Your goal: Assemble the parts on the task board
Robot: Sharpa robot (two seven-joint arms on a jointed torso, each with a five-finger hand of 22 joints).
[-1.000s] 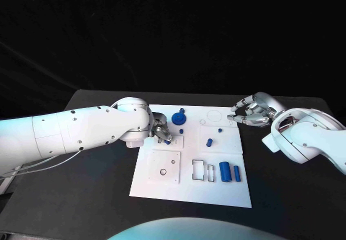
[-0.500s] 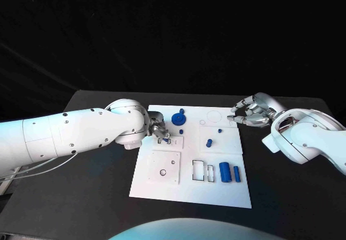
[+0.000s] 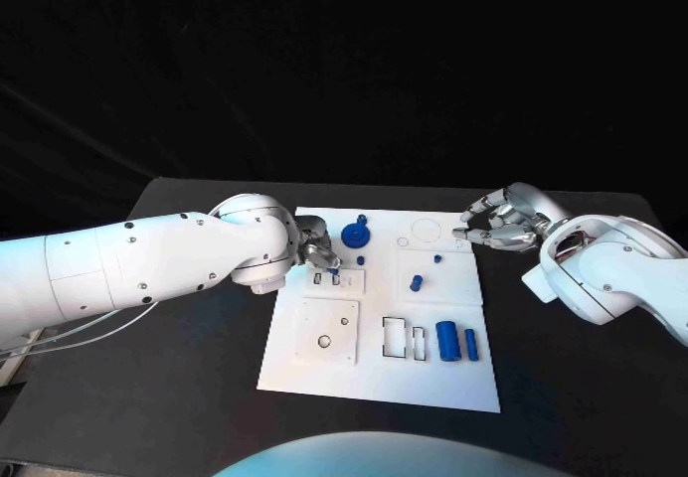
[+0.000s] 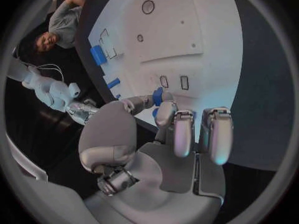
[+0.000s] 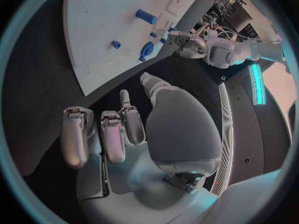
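White plastic, the task board (image 3: 376,373) lies flat in the middle of the black surface (image 3: 187,388), its long axis running away from me. On it I count seven blue parts apart from what I hold: a large cylinder (image 3: 448,341) and a slim bar (image 3: 470,345) lying side by side near my edge of the board, both with their long axes pointing away from me; a short peg (image 3: 416,283) tilted a little off that line in the middle; a tiny stud (image 3: 435,260) beyond it; a round disc-shaped piece (image 3: 356,237) near the far left corner; a small stud (image 3: 362,260) just beside it toward me; and a small one just beyond the disc. My left hand (image 3: 315,250) hangs over the board's left side, above the small raised plate with two slots (image 3: 327,280), and pinches one more small blue part (image 4: 157,96) between thumb and a fingertip; this piece is short, and I cannot tell which way its axis points. My right hand (image 3: 497,225) sits off the board's far right corner, over the bare surface, fingers curled inward and holding nothing.
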